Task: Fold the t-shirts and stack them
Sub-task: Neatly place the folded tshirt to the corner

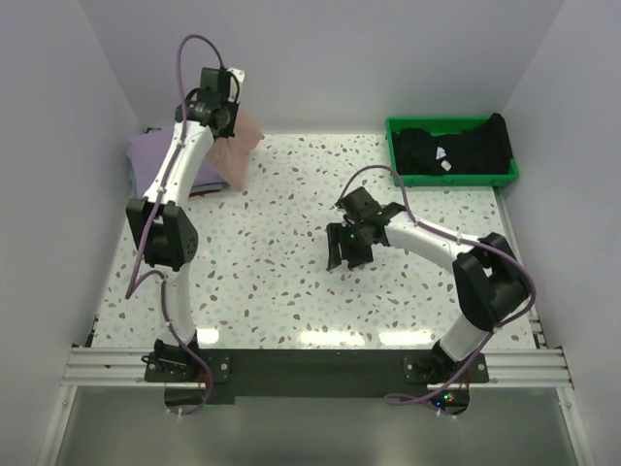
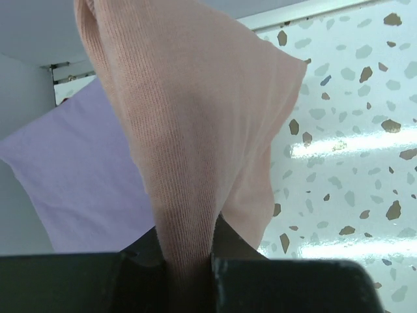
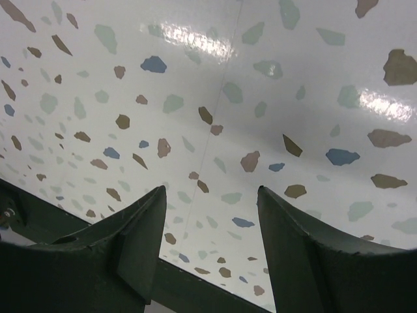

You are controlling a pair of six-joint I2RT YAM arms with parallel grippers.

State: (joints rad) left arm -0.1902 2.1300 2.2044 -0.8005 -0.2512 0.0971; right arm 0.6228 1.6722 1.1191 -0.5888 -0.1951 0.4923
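My table [image 1: 281, 291]: flat t-shirt [image 1: 150, 160] at ten o'clock, hanging t-shirt [image 1: 238, 148] beside it, tray [image 1: 454, 180] with third t-shirt [image 1: 464, 148] at one o'clock.

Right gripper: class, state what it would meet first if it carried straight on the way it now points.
Most likely the speckled table: the open right gripper frames only that surface in its wrist view.

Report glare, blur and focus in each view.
Top external: sharp, with glare strips on the table near its front edge; the black t-shirt in the green tray reads as a dark mass. Left wrist: salmon-pink t-shirt weave crisp, left gripper dark and soft. Right wrist: speckles sharp, glare patches on top, right gripper in shadow.
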